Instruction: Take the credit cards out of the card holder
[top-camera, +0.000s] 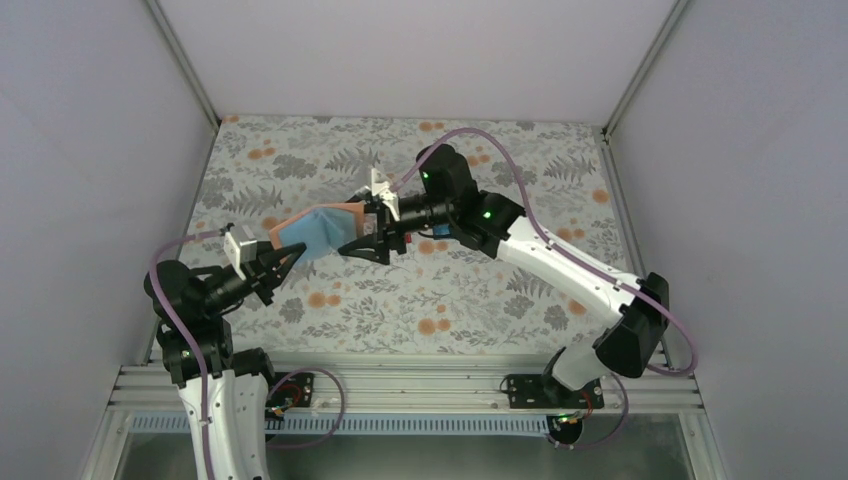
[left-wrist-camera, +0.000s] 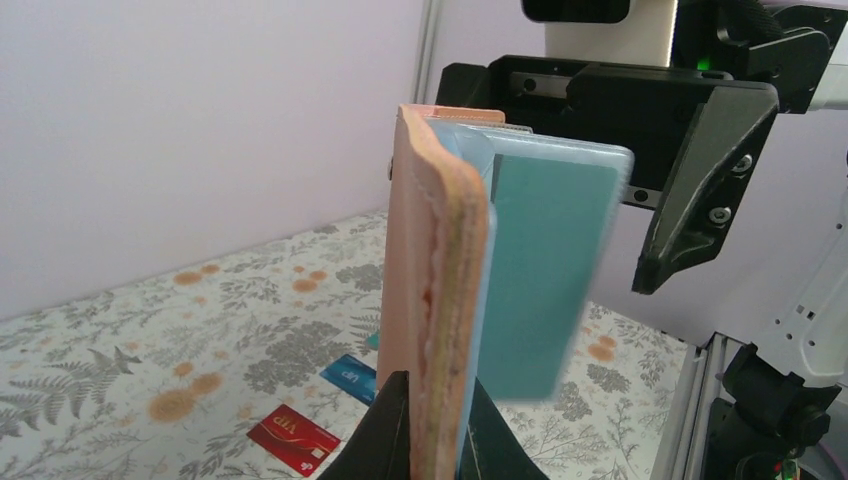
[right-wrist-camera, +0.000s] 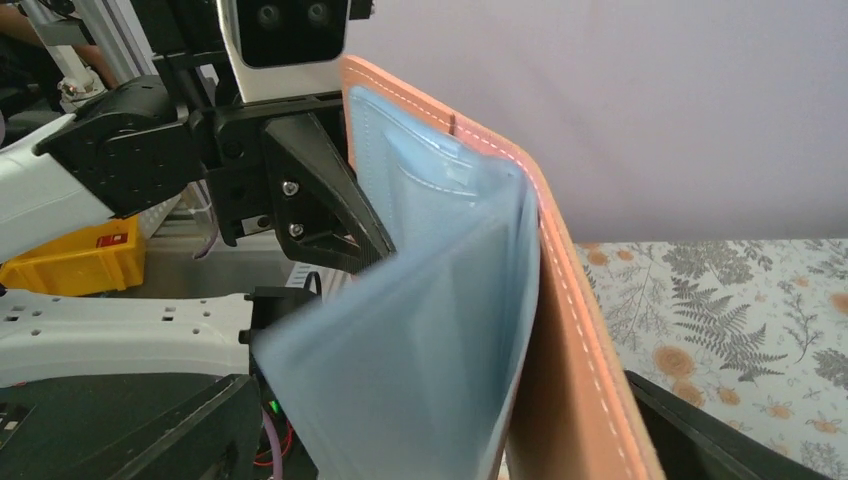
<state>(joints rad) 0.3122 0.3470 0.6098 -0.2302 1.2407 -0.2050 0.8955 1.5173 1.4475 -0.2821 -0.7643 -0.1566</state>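
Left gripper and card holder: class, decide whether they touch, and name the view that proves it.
Touching. The left wrist view shows the left gripper shut on the lower edge of the card holder, its fingers pressed against both sides.

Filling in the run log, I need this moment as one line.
left gripper: shut on holder, held up | right gripper: open around holder | red card, blue card: on table

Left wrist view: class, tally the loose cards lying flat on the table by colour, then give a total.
Red card: 1
Blue card: 1
Total: 2
A teal sliver beside the card holder is too hidden to identify, so it is not counted.
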